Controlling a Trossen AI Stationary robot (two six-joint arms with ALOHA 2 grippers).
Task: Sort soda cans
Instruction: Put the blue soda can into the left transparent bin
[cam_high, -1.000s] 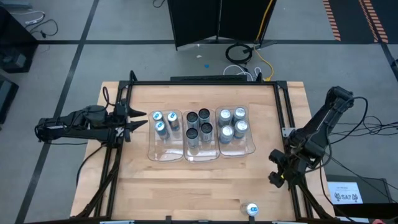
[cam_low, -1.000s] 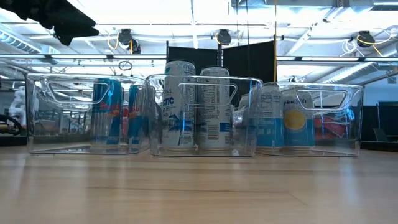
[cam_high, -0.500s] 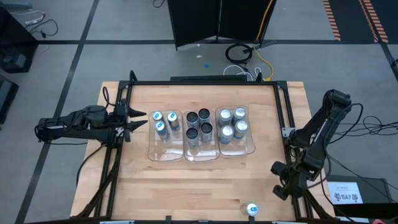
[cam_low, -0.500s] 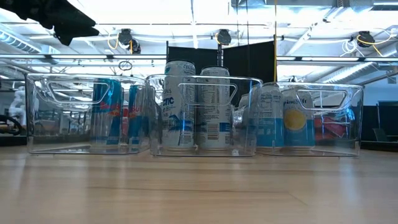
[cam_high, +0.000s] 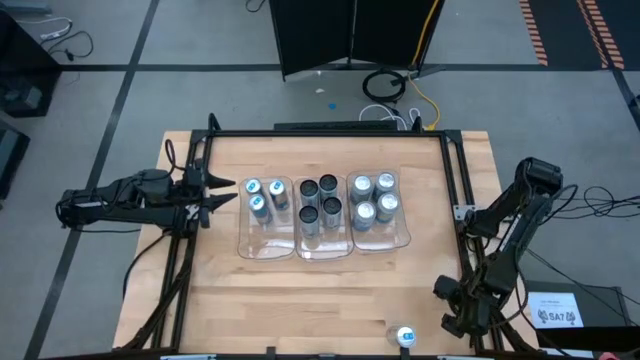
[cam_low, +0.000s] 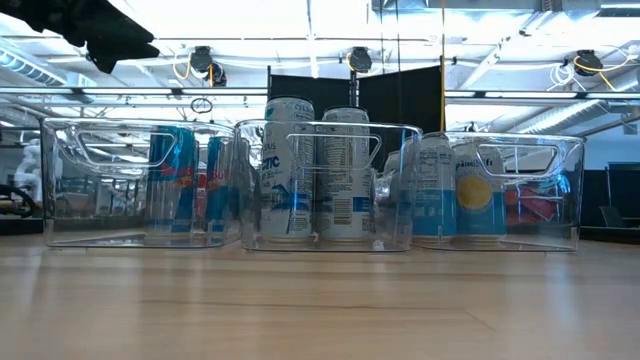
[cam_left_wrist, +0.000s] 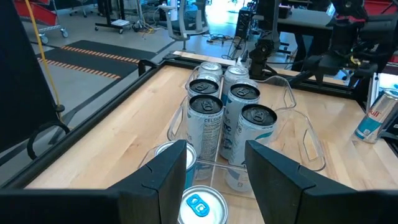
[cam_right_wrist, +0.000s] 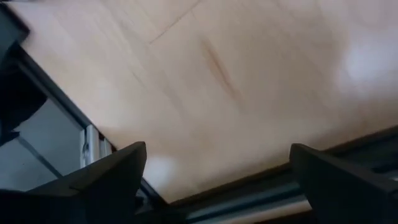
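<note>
Moving along the worktop's (cam_high: 330, 300) near right edge, the right claw (cam_high: 455, 318) has dropped from beside the trays' level to the front right corner, while the left arm and the cans have not shifted. One stray soda can (cam_high: 405, 337), blue-marked on top, stands upright at the worktop's front edge, just beside the right claw and toward the left arm's side of it; its long axis is vertical. The right claw's fingers are spread wide in its wrist view, holding nothing, and the can is not in that view.

The right arm is clearly the nearer one. The left claw (cam_high: 222, 195) waits released at the far left of the trays, well apart from that can. The other cans sit sorted in three clear trays (cam_high: 322, 250) mid-worktop: blue-marked Red Bull cans (cam_high: 264, 196), dark-topped cans (cam_high: 320, 200) and silver-topped cans (cam_high: 373, 198). The stray likely belongs with the blue-marked group, the tray farthest from the right claw.
</note>
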